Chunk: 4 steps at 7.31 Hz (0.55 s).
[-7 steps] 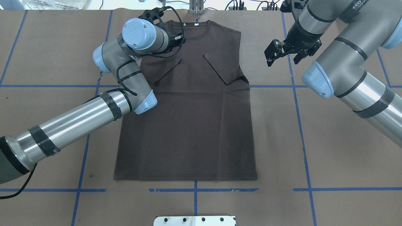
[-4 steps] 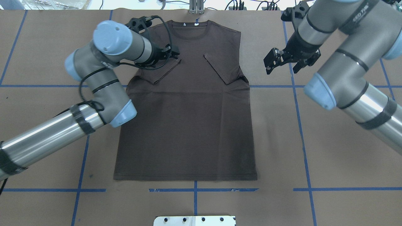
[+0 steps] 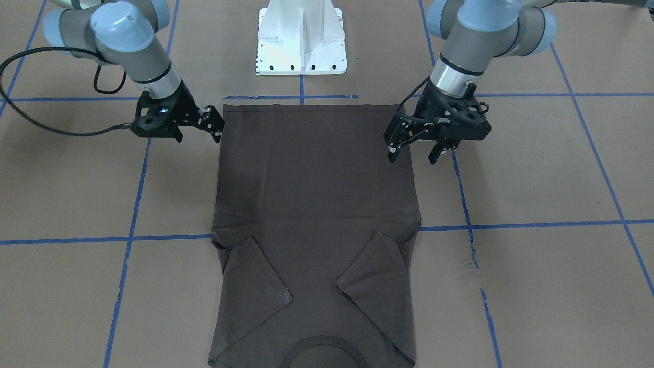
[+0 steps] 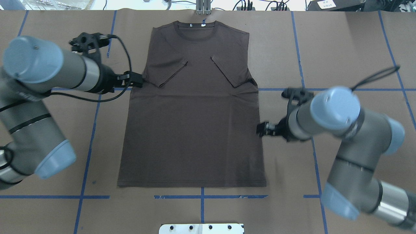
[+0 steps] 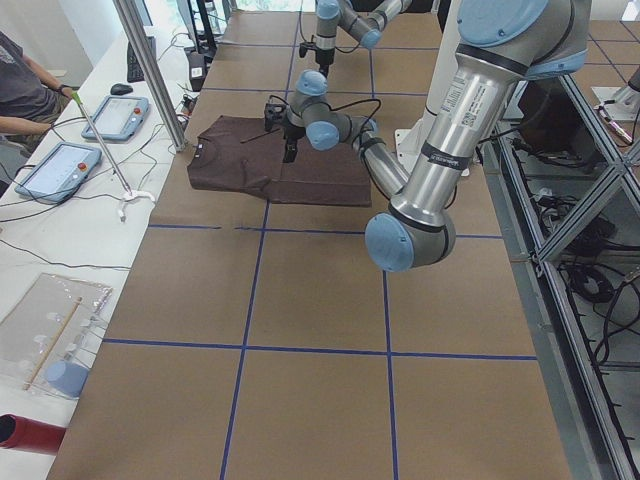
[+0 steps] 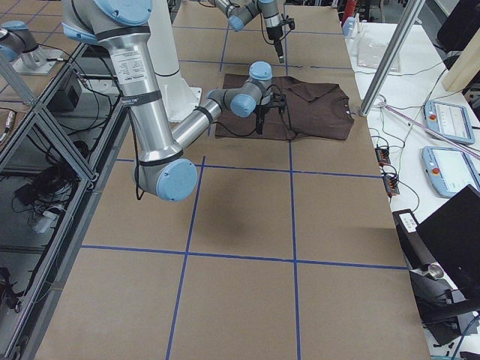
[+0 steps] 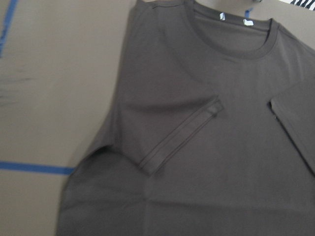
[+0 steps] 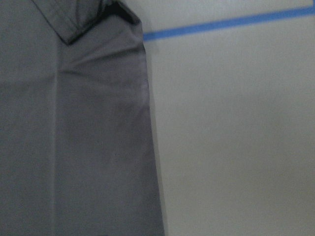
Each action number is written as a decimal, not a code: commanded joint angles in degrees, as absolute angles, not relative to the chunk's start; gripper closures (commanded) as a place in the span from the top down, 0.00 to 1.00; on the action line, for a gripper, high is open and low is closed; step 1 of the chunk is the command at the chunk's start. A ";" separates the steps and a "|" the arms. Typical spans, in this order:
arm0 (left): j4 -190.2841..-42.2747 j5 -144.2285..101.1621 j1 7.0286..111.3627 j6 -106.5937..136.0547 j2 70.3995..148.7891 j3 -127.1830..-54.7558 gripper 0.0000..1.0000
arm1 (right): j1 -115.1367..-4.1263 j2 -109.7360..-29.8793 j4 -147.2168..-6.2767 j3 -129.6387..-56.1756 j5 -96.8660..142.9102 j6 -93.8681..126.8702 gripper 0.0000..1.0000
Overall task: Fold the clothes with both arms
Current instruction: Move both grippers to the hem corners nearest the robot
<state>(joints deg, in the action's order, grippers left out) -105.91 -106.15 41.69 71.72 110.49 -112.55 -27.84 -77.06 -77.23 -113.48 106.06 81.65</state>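
Left swung outward and right moved toward the hem since a second ago: left hand (image 4: 138,81) and right hand (image 4: 260,128) sit released beside the T-shirt (image 4: 195,130) edges, probably lining up a fold.

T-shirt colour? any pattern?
The T-shirt is plain dark brown, no visible pattern; overhead exterior view shows it best.

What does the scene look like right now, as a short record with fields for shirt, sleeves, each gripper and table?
Shirt: dark brown, lying flat, collar away from the robot.
Sleeves: both folded in over the body.
Left gripper: open, empty, beside the shirt's edge on the robot's left.
Right gripper: open, empty, beside the shirt's edge on the robot's right.
Table: brown cover, blue tape lines.
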 commanded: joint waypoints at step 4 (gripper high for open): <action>-105.38 -106.17 41.57 71.54 106.17 -116.89 1.00 | -10.81 -80.25 -76.99 -116.64 93.95 94.75 1.00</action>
